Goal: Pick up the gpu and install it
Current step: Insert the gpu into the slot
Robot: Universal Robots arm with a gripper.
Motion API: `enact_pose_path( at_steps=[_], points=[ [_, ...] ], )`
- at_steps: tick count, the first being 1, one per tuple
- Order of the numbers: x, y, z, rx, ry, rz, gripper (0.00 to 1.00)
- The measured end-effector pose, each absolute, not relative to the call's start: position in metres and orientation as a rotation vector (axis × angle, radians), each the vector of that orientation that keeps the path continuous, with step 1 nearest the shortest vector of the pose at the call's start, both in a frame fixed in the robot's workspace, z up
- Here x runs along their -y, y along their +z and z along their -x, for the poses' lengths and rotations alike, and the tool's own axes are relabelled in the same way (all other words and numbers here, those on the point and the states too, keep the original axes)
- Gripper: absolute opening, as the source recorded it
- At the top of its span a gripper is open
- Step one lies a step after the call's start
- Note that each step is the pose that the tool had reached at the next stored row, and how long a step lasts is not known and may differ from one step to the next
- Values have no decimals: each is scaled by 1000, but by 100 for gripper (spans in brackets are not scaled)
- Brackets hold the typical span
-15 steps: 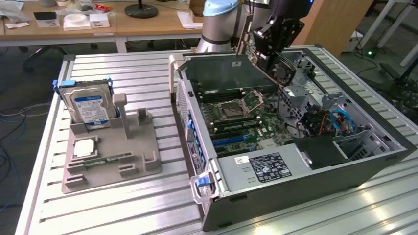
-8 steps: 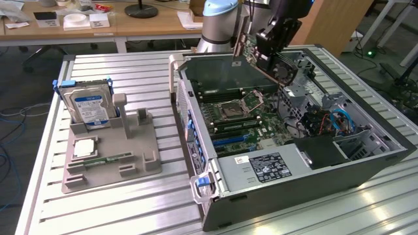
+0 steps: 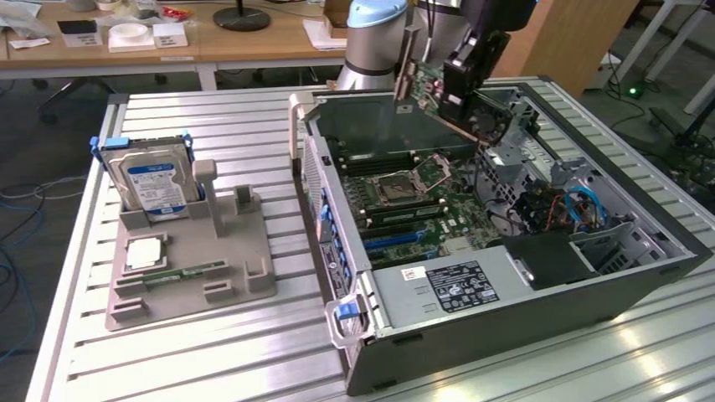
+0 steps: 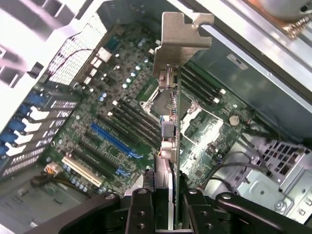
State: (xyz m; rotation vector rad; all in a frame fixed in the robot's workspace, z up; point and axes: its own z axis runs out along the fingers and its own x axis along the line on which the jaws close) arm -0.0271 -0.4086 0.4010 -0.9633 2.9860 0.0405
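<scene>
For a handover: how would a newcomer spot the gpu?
Find the open computer case on the slatted table. Above it the gripper holds the gpu: a thin dark card with a pale metal bracket, unlike the silver, blue-labelled hard drive standing outside.

The pale grey-and-blue jointed robot arm (image 3: pixel 374 29) stands at the far edge of the slatted pale metal table (image 3: pixel 223 352), and its upper part leans toward the exterior view's right. Its black two-fingered gripper (image 3: pixel 456 96) points downward with a slight tilt. In the wrist view, the black fingers (image 4: pixel 139 212) are clamped on either side of the gpu (image 4: pixel 170 131), a thin dark card with a pale metal bracket. They hold it edge-on, with the bracket end pointing away from the wrist.
</scene>
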Motion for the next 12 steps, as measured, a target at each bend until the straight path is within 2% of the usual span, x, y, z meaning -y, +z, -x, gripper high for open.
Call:
enact_pose_path(
  at_steps=[12],
  points=[
    [409,401,27,-2875,27,1271,27]
  ],
)
